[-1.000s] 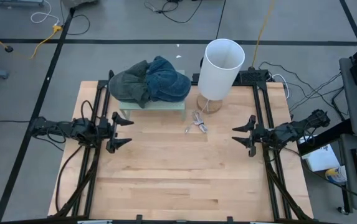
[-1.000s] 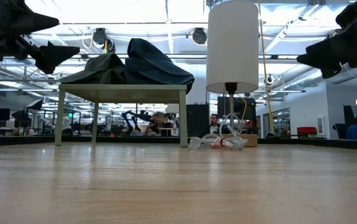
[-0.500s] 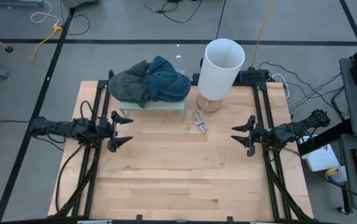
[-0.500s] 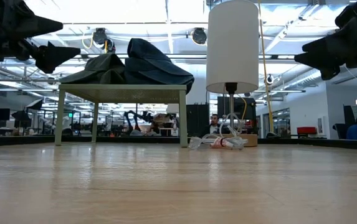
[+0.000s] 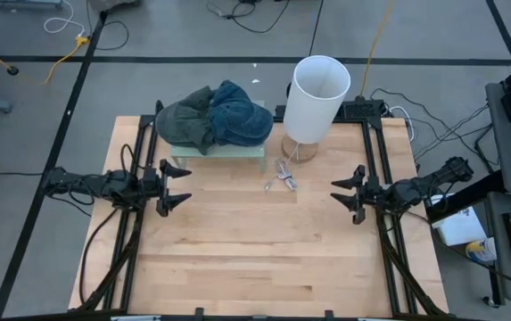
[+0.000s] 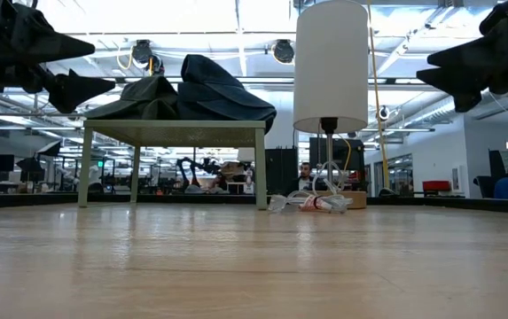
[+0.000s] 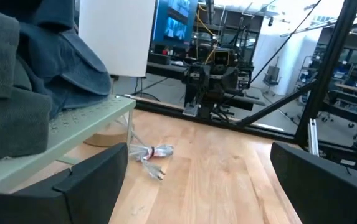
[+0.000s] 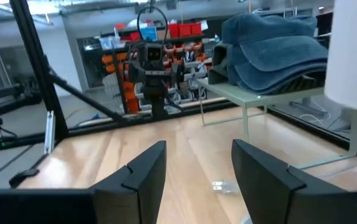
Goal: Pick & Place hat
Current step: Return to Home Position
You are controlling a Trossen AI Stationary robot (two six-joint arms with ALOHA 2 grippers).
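Note:
Two hats lie piled on a small pale green table (image 5: 219, 152) at the far side of the wooden table: a blue one (image 5: 242, 114) on the right, a grey-green one (image 5: 184, 120) on the left. The low view shows the blue hat (image 6: 222, 89) and grey-green hat (image 6: 143, 96) resting on the small table's top. My left gripper (image 5: 177, 187) hovers open near the left edge, in front of the small table. My right gripper (image 5: 344, 193) hovers open near the right edge. Neither touches anything.
A white lamp with a tall cylindrical shade (image 5: 316, 98) stands on a round wooden base right of the small table. Its bundled cord (image 5: 282, 176) lies on the wooden table in front of it. Bare wood stretches between the grippers and toward the near edge.
My left gripper has crept slightly toward the table's middle; the right gripper has edged a little as well. The hats, lamp and cord have stayed put.

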